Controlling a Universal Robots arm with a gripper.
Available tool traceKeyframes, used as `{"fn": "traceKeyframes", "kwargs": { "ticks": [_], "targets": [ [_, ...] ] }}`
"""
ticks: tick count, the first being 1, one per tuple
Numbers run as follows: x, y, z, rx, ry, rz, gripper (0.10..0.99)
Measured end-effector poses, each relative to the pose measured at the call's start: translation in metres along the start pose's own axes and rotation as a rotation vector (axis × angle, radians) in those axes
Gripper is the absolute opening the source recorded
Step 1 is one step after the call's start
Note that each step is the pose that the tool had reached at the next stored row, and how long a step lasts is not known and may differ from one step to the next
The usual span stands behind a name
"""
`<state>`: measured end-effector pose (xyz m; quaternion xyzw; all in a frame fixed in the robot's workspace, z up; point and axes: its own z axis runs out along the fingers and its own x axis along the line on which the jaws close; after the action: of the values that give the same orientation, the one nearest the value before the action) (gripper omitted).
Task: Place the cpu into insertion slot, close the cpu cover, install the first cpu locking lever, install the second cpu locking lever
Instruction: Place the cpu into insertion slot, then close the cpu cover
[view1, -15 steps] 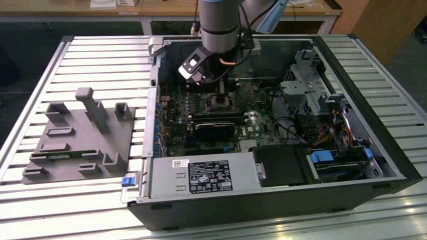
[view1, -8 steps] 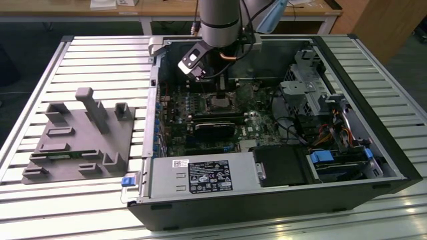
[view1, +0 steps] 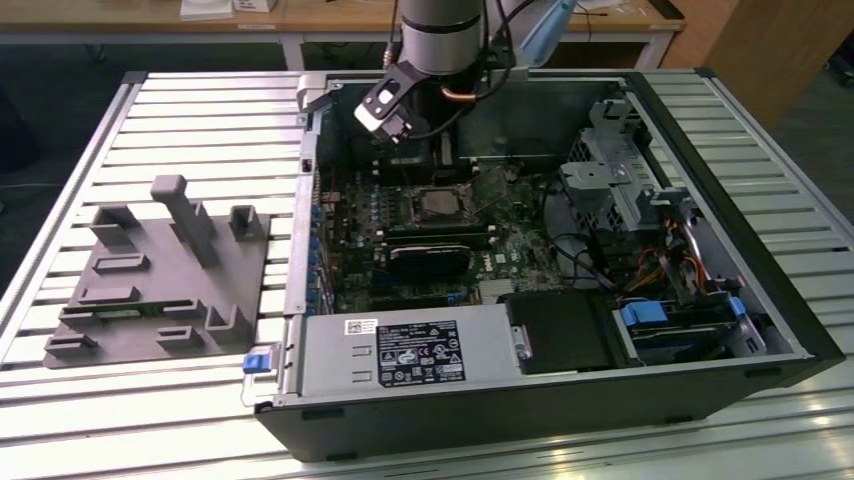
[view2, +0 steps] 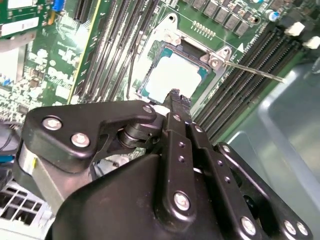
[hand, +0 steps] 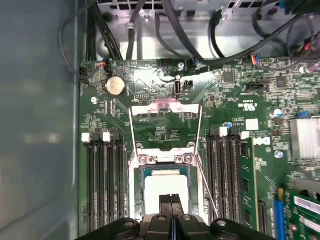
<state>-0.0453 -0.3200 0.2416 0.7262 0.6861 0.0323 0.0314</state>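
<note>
While cpu (hand: 165, 184) sits in insertion slot (hand: 133, 190) | end effector (hand: 172, 199) clenched empty (just above) | cpu cover (hand: 165, 106) open

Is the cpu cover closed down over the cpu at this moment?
No, in the first wrist view the cpu cover stands swung back on its hinge, and the pale top of the cpu lies bare.

The cpu (hand: 166, 182) has a pale, matt metal top; the motherboard (hand: 100, 115) is glossy green. The gripper (view2: 174, 96) is matt black with shiny screws. The table (view1: 200, 120) is ribbed bare metal, the holder (view1: 147, 300) on it dull grey plastic, the computer case (view1: 534, 410) smooth matt black
</note>
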Motion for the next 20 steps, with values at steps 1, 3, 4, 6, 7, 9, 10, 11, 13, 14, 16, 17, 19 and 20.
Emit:
{"fn": "traceKeyframes", "kwargs": {
  "ticks": [1,3,4,6,7,9,10,11,13,14,16,17,19,20],
  "targets": [
    [0.0,0.0002,-0.0026,0.0,0.0,0.0,0.106],
    [0.0,0.0007,-0.0072,0.0,0.0,0.0,0.106],
    [0.0001,0.0008,-0.0087,0.0,0.0001,0.0,0.106],
    [0.0001,0.0008,-0.0091,0.0,0.0002,0.0,0.106],
    [0.0001,0.0009,-0.009,0.0,0.0004,0.0,0.106],
    [0.0,0.0009,-0.01,0.0,0.0,0.0,0.106],
    [0.0,0.0009,-0.0101,0.0,0.0001,0.0,0.106],
    [0.0,0.0009,-0.0101,0.0,0.0001,0.0,0.106],
    [0.0001,0.0009,-0.0102,0.0,0.0001,0.0,0.106],
    [0.0001,0.0009,-0.0102,0.0,0.0001,0.0,0.106],
    [0.0001,0.0009,-0.0103,0.0,0.0001,0.0,0.106],
    [0.0001,0.0009,-0.0103,0.0,0.0001,0.0,0.106],
    [0.0,0.001,-0.0111,0.0,-0.0005,0.0,0.106],
    [0.0,0.0011,-0.012,0.0,-0.0004,0.0,0.106]
  ]
}}
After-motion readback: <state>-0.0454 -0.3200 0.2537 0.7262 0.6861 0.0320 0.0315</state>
